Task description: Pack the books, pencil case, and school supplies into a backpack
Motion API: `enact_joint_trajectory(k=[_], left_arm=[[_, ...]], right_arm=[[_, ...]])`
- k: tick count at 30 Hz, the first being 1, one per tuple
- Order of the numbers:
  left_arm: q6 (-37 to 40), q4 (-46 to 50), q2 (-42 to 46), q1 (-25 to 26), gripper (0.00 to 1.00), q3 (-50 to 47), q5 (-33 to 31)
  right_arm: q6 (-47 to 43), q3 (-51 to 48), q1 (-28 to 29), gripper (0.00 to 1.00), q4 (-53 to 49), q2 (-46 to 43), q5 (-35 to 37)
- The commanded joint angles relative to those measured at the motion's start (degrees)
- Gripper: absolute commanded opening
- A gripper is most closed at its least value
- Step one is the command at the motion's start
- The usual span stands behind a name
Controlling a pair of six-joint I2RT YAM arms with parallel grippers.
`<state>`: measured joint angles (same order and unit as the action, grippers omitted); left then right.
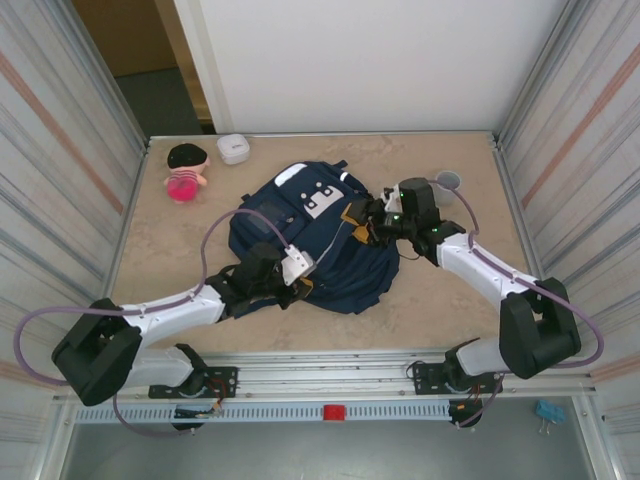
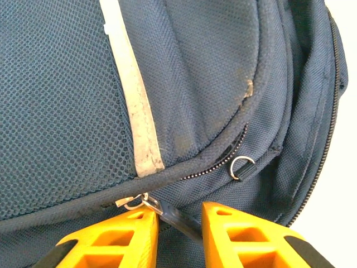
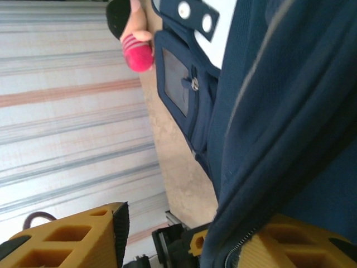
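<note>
The navy backpack (image 1: pixel 330 272) lies flat mid-table, white patches toward the far side. My left gripper (image 1: pixel 305 282) is at its near-left edge. In the left wrist view the orange fingers (image 2: pixel 125 234) stand slightly apart on either side of a dark zipper pull (image 2: pixel 181 219), so the left gripper (image 2: pixel 179 215) is open. My right gripper (image 1: pixel 357 224) is at the backpack's right side. It (image 3: pixel 189 223) is half open, with a zippered fabric edge (image 3: pixel 251 218) draped against its right finger. The book, pencil case and supplies are hidden.
A pink plush doll (image 1: pixel 185 172) and a small white rounded box (image 1: pixel 234 148) sit at the back left. A grey cup (image 1: pixel 446 181) stands at the back right, just behind the right arm. Striped fabric curtains close in both sides.
</note>
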<state>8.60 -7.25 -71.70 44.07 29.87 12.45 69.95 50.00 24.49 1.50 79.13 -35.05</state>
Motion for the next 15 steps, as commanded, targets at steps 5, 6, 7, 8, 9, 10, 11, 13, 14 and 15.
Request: enact_joint_trajectory(k=[5, 6, 7, 8, 9, 10, 11, 13, 14, 15], left_arm=[[1.49, 1.5, 6.96, -0.83, 0.57, -1.12, -2.99], [2.34, 3.03, 8.37, -1.56, 0.63, -1.22, -3.95], [3.2, 4.31, 10.07, -2.77, 0.67, -1.44, -4.38], [2.48, 3.26, 11.74, -5.24, 0.7, -2.26, -2.15], [2.57, 2.07, 13.07, -7.55, 0.71, -3.16, 1.29], [2.69, 0.72, 14.23, -10.13, 0.72, -3.81, 4.24], [2.86, 0.32, 14.88, -11.62, 0.72, -3.85, 5.54], [6.94, 3.19, 15.21, -13.02, 0.74, -2.03, 7.32], [9.95, 6.27, 14.82, -13.05, 0.75, -0.66, 7.38], [12.48, 9.99, 13.94, -13.11, 0.76, 1.0, 6.3]], right_arm=[[2.65, -1.67, 2.04, 0.21, 4.1, -1.5, 4.61], [2.29, -1.02, 1.8, 0.2, 4.02, -1.76, 4.56], [1.47, 0.11, 1.4, 0.19, 3.24, -2.02, 4.22], [0.28, 1.35, 1.05, 0.17, 2.11, -2.16, 3.69], [-0.61, 2.49, 0.79, 0.15, 0.96, -2.08, 3.27], [-1.61, 3.67, 0.57, 0.13, 0.04, -1.89, 2.54], [-1.95, 4.35, 0.43, 0.11, -0.13, -1.75, 1.85], [-1.88, 5.27, -0.05, 0.09, 0.46, -1.52, 0.74], [-1.64, 5.53, -0.22, 0.08, 0.88, -1.48, 0.36], [-1.44, 5.68, -0.36, 0.07, 1.64, -1.49, 0.16]])
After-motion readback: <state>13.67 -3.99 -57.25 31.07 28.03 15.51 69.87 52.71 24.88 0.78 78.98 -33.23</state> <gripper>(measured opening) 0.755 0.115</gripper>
